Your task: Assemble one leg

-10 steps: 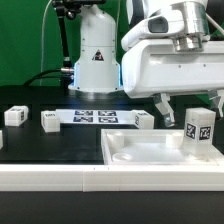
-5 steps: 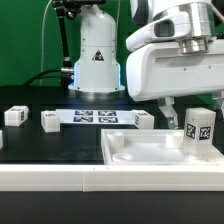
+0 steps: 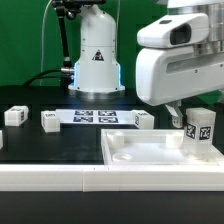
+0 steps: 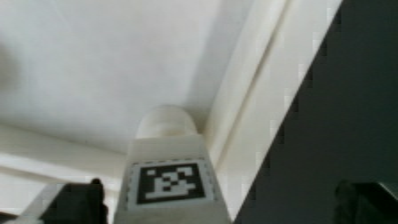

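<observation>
One leg, a small white block with marker tags, stands upright on the large white panel near the corner at the exterior view's right. My gripper is just above it and open, one finger on the left of the leg. In the wrist view the leg lies between the two dark fingertips, nearer one of them, and neither touches it. The gripper holds nothing. The panel fills most of the wrist view.
Three more legs lie on the black table: one at the exterior view's left, one beside the marker board, one at its other end. The robot base stands behind.
The arm has moved toward the exterior view's right, bringing the gripper over the standing leg. The leg and the other parts have not moved.
</observation>
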